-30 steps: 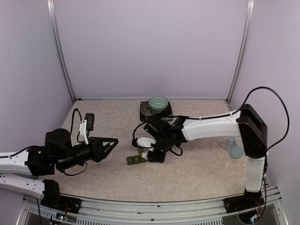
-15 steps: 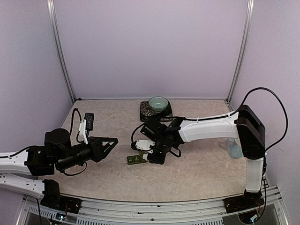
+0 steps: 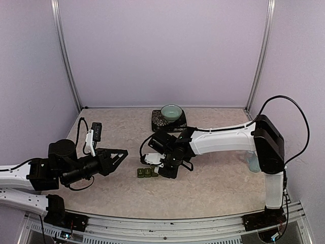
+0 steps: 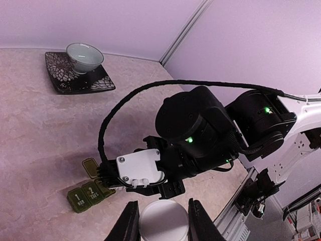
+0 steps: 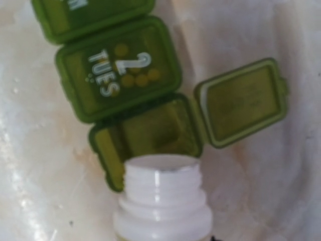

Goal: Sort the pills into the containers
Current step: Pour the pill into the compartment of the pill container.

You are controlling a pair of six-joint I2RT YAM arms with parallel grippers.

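while the right gripper (image 3: 162, 169) is clamped on a white bottle (image 5: 161, 201), the bottle's open mouth hangs just over the containers (image 5: 125, 85), a green strip lying near the middle of the table (image 3: 213, 188); the end compartment (image 5: 150, 130) nearest the bottle stands open, its lid (image 5: 243, 103) folded flat to the side; the next one, marked 2 tues, is closed; the left gripper (image 4: 162, 211) hovers well left of the strip, fingers (image 4: 129, 223) pressed together on a white cap (image 4: 163, 226); a bowl (image 3: 171, 112) sits on a dark plate (image 3: 158, 122) at the back; a pale mug (image 3: 254, 163) shows behind the right arm.
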